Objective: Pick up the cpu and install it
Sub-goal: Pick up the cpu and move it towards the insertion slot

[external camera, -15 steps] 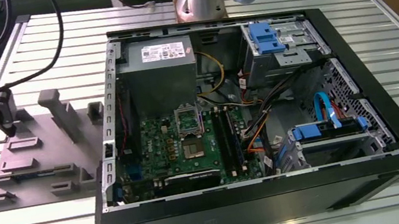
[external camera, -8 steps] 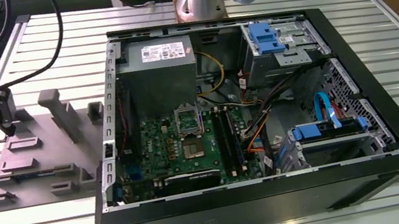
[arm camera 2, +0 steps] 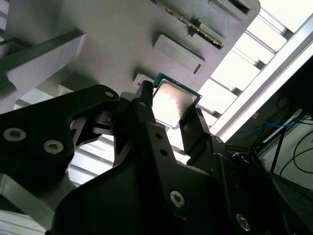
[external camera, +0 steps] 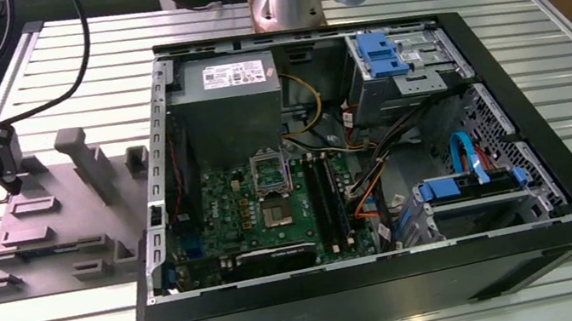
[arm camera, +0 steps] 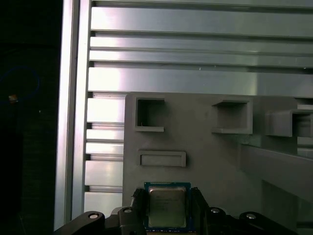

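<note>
Second wrist view: hand pinches the cpu by two edges, above the grey tray. At the exterior view's left, hand and tray sit beside the open computer case.

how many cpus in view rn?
1: the cpu, clamped in the gripper at the grey tray. Can't tell whether the motherboard socket holds another.

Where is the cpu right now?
In both wrist views the cpu sits clamped between the fingers of the gripper, over the grey plastic tray, which lies at the exterior view's left beside the open computer case.
</note>
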